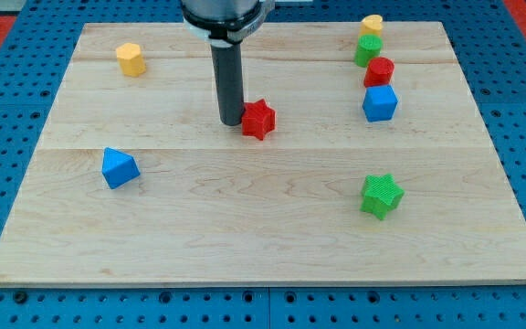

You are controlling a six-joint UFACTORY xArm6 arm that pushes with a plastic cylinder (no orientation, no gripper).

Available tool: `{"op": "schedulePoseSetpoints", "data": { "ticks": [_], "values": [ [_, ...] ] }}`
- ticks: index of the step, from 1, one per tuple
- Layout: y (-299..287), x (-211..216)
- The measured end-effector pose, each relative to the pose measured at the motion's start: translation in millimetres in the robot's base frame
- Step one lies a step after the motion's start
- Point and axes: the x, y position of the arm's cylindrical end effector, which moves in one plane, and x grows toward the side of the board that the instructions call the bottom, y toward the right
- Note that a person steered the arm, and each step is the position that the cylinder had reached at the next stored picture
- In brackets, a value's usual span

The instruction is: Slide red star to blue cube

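Observation:
The red star [258, 118] lies near the middle of the wooden board, slightly toward the view's top. My tip [230, 122] stands right against the star's left side, touching or nearly touching it. The blue cube [380, 103] sits to the view's right of the star, at the bottom of a short column of blocks. The board between star and cube is bare wood.
Above the blue cube are a red cylinder [379, 71], a green block [368, 50] and a yellow block [372, 25]. A yellow hexagonal block [131, 59] is at top left, a blue triangular block [119, 168] at left, a green star [381, 196] at lower right.

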Motion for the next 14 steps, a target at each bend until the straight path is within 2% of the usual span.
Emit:
{"op": "schedulePoseSetpoints", "data": {
  "ticks": [2, 6, 12, 14],
  "values": [
    [33, -2],
    [55, 35],
    [120, 27],
    [137, 40]
  ]
}}
